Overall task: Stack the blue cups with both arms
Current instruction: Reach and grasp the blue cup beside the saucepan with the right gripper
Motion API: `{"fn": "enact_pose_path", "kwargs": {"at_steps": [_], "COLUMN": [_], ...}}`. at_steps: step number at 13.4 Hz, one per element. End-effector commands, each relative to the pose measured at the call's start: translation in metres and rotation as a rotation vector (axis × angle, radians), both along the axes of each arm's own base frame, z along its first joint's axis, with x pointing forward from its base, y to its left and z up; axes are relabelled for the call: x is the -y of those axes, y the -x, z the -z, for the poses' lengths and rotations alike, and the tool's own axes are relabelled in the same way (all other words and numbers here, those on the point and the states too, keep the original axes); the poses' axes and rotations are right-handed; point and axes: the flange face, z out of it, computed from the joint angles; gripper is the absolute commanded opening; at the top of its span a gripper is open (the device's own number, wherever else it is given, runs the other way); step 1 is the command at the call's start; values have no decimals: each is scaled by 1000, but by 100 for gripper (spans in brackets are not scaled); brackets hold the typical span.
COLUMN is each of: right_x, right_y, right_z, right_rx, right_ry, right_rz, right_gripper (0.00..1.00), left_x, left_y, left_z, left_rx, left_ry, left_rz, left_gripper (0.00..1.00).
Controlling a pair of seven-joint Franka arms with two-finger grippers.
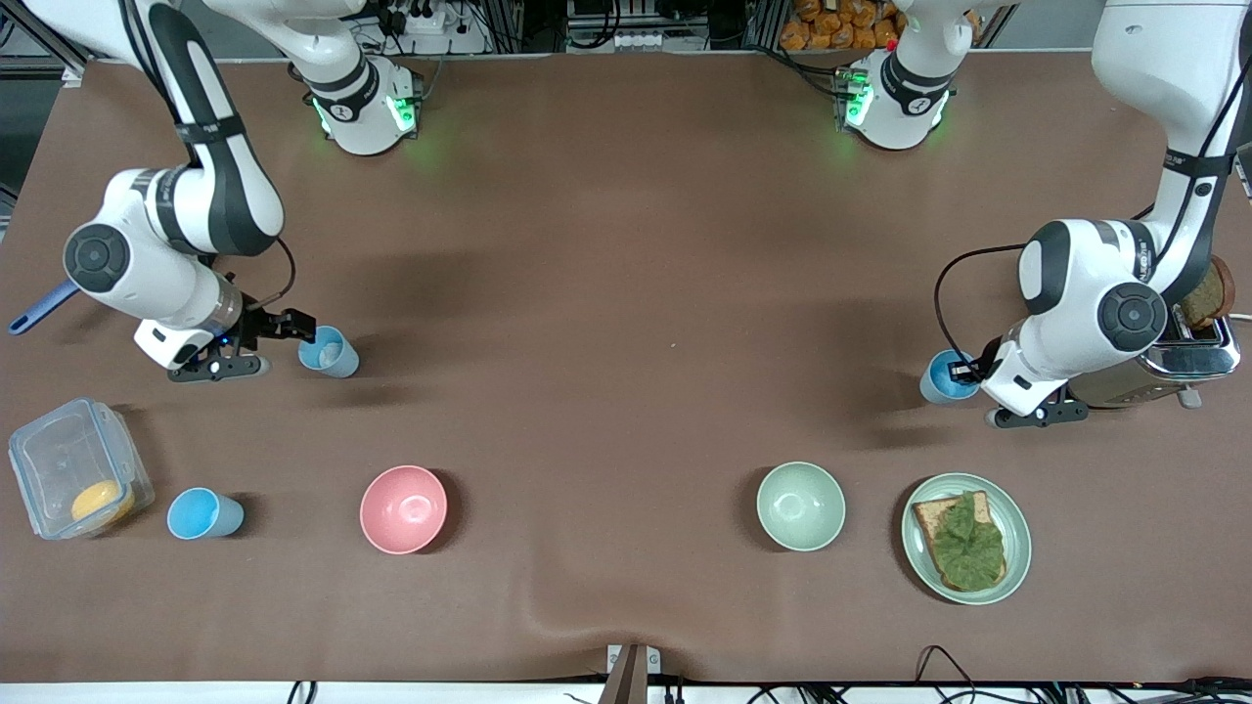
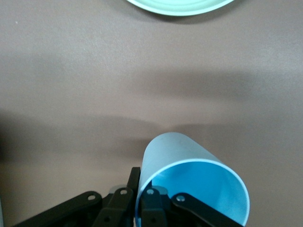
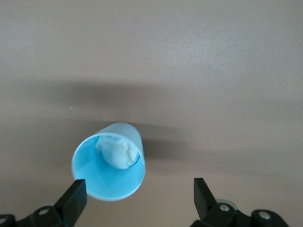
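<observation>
The left gripper [image 1: 968,372] is shut tight on the rim of a blue cup [image 1: 945,377], with one finger inside it. This cup sits at the left arm's end of the table, beside a toaster [image 1: 1179,360].

The right gripper [image 1: 286,344] is wide open, low at the right arm's end. A second cup [image 1: 329,352] with something white inside stands just by one fingertip [image 3: 75,195]; nothing is held.

A third cup [image 1: 203,513] stands nearer the camera, between a clear box [image 1: 73,469] and a pink bowl [image 1: 403,508].
</observation>
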Motion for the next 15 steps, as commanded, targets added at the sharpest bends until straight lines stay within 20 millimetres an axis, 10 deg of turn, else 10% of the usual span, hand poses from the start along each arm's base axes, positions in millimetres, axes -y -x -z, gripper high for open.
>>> {"fn": "enact_pose_path", "kwargs": {"at_steps": [1,6,11,15], "right_x": [3,3,3,-3], "right_y": [-4,-4,-3,-8], "right_z": [23,36,43,43], "right_rx": [8,-3,-17,-16], "right_ry": [-1,-3,-6,-15], "right_rz": [3,4,8,14], "right_gripper": [100,99,5,0], "left_x": [-1,4,8,5], "left_y": [1,1,-1,1], "left_z": [-2,-2,-5,-3], "left_rx": [-20,-29,-29,-55], "left_ry": [18,31,31,61], "left_rz": [-32,-38,-35,-129], "left_gripper": [0,0,0,0]}}
